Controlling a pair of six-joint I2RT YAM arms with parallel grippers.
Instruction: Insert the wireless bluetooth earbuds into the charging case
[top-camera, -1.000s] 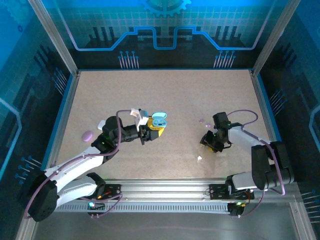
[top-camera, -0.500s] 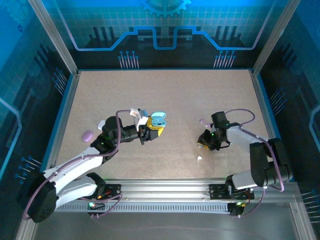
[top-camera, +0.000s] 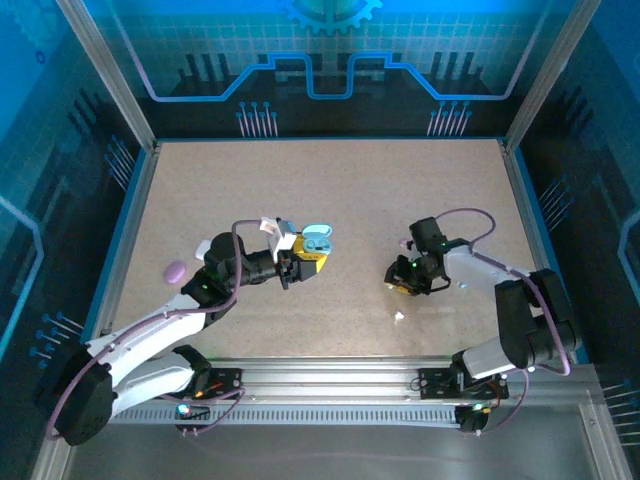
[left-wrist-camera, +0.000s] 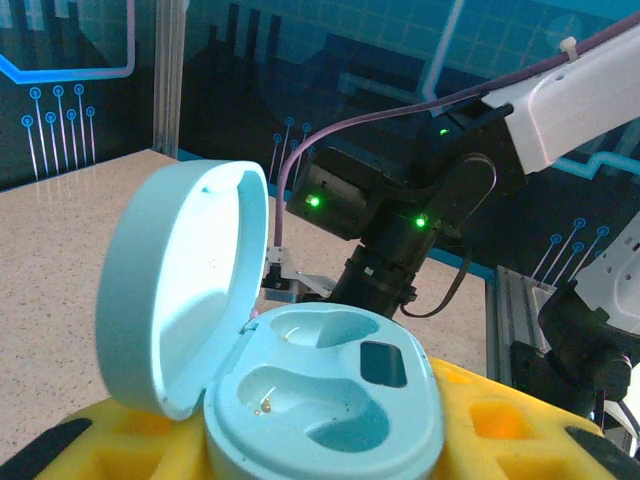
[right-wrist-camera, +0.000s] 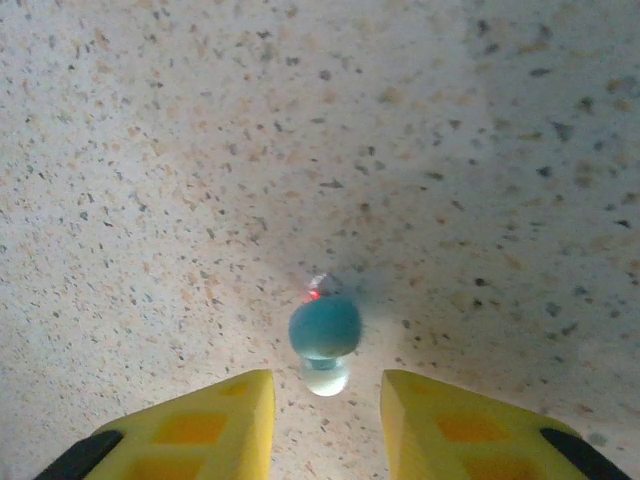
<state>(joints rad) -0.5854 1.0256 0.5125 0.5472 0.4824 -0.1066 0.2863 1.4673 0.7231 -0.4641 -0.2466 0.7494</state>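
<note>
My left gripper (top-camera: 300, 256) is shut on a pale blue charging case (top-camera: 318, 240), held above the table with its lid open. In the left wrist view the case (left-wrist-camera: 330, 400) sits between the yellow fingers (left-wrist-camera: 500, 430), its lid (left-wrist-camera: 180, 290) stands up at the left, and both wells are empty. My right gripper (top-camera: 401, 280) is low over the table, its jaws apart. A blue earbud (right-wrist-camera: 325, 328) lies on the table just ahead of the gap in the right gripper (right-wrist-camera: 325, 380), untouched by either yellow finger (right-wrist-camera: 200, 430).
A purple earbud (top-camera: 404, 243) lies just behind the right gripper and a white earbud (top-camera: 399, 317) in front of it. A purple case (top-camera: 176, 271) rests at the table's left. The right arm (left-wrist-camera: 400, 230) shows beyond the held case.
The right gripper has shifted left and a little away from the near edge, and its jaws narrowed slightly. The left arm and the case have not moved.
</note>
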